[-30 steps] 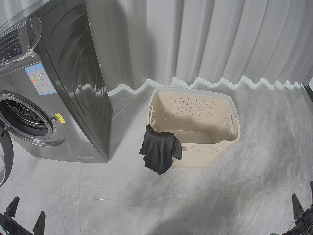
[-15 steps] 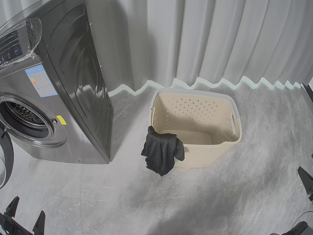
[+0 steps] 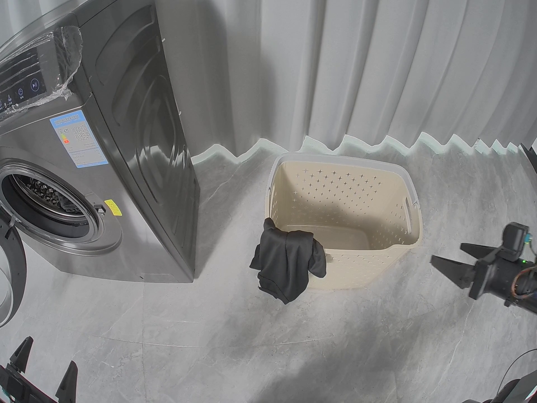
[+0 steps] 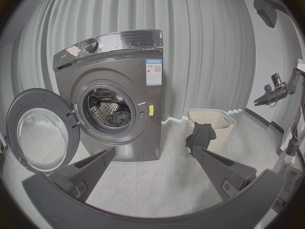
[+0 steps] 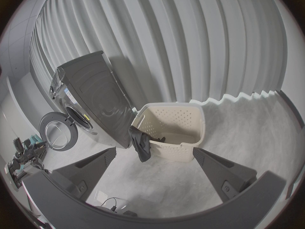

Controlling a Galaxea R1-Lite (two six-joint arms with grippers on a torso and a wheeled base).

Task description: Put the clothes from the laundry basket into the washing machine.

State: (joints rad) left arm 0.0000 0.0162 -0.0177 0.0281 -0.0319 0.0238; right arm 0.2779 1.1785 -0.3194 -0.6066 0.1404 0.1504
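A beige laundry basket (image 3: 342, 160) stands on the floor right of the grey washing machine (image 3: 134, 141). A dark garment (image 3: 286, 261) hangs over the basket's near left corner, partly outside it. The machine's round door (image 4: 41, 131) is swung open, and dark clothing (image 4: 118, 118) lies in the drum. My right gripper (image 3: 447, 253) hovers open to the right of the basket, fingers pointing toward it, and holds nothing. My left gripper (image 3: 50, 352) is low at the near left, open and holding nothing, facing the machine's opening (image 4: 153, 150).
White curtains (image 3: 363, 57) hang behind the basket and the machine. Bare grey floor (image 3: 224, 337) lies between me, the basket and the machine. The open door (image 3: 10, 275) juts out at the far left.
My right gripper has moved forward from the bottom right corner to beside the basket's right side. The head view has shifted slightly. The left gripper and the garment have not moved.
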